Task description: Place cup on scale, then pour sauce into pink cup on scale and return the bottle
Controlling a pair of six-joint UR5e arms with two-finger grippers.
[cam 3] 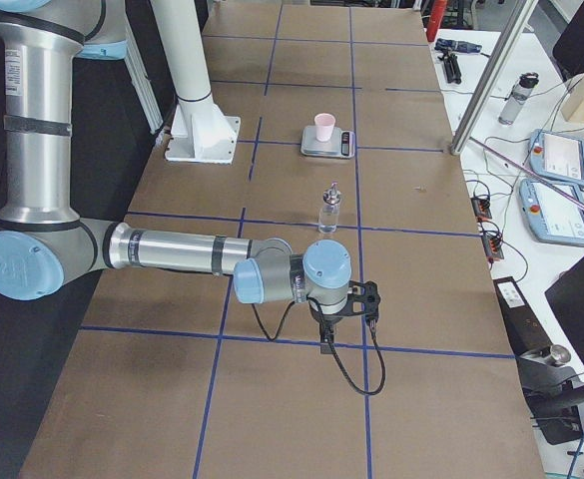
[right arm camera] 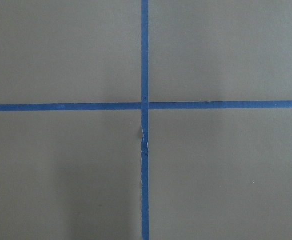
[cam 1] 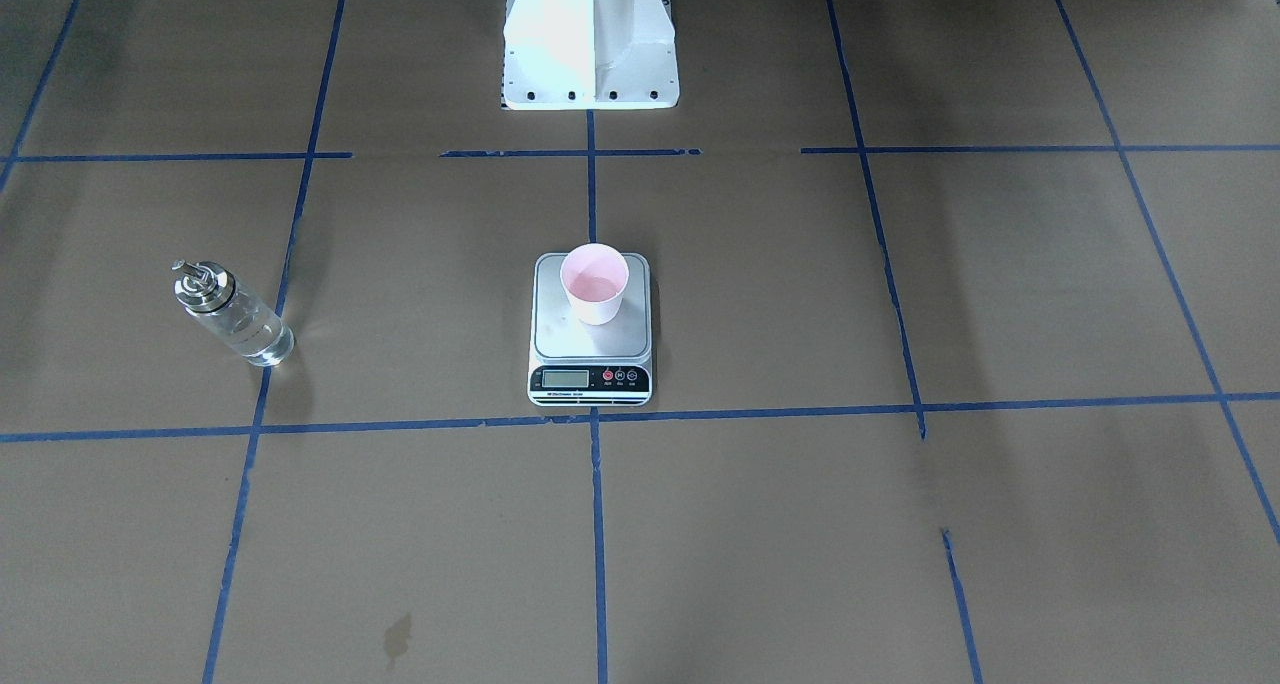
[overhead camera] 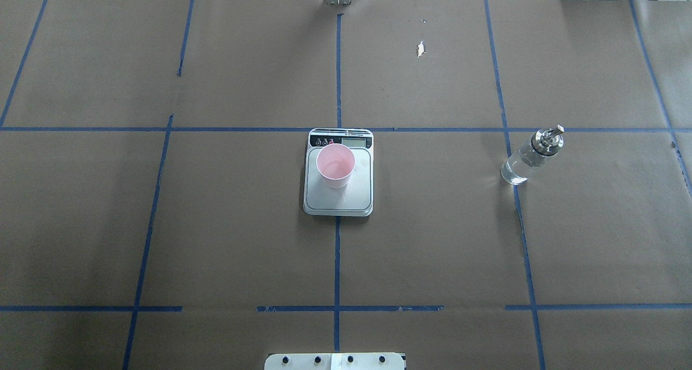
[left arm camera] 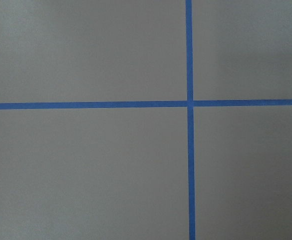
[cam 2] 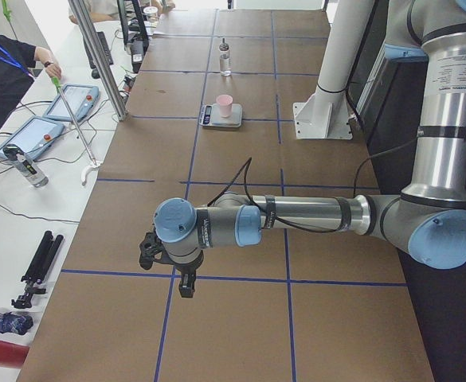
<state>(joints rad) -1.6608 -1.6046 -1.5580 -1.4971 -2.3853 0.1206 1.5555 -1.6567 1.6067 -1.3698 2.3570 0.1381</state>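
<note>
The pink cup [cam 1: 594, 282] [overhead camera: 335, 166] stands upright on the silver-grey scale [cam 1: 590, 342] [overhead camera: 338, 201] at the table's middle, toward the display end of the platform. The clear glass bottle [cam 1: 232, 314] [overhead camera: 527, 159] with its silver pourer cap stands upright on the brown paper on the robot's right, with clear sauce low inside. Whether the cup holds sauce I cannot tell. My left gripper [cam 2: 169, 267] shows only in the exterior left view and my right gripper [cam 3: 343, 317] only in the exterior right view. Both hang over bare paper far from the objects; whether they are open or closed I cannot tell.
Brown paper with a blue tape grid [overhead camera: 337, 251] covers the table. The white robot base [cam 1: 590, 39] stands behind the scale. Both wrist views show only paper and a tape cross [left arm camera: 189, 104] [right arm camera: 145, 105]. A person [cam 2: 1, 68] sits at a side bench with tablets and cables.
</note>
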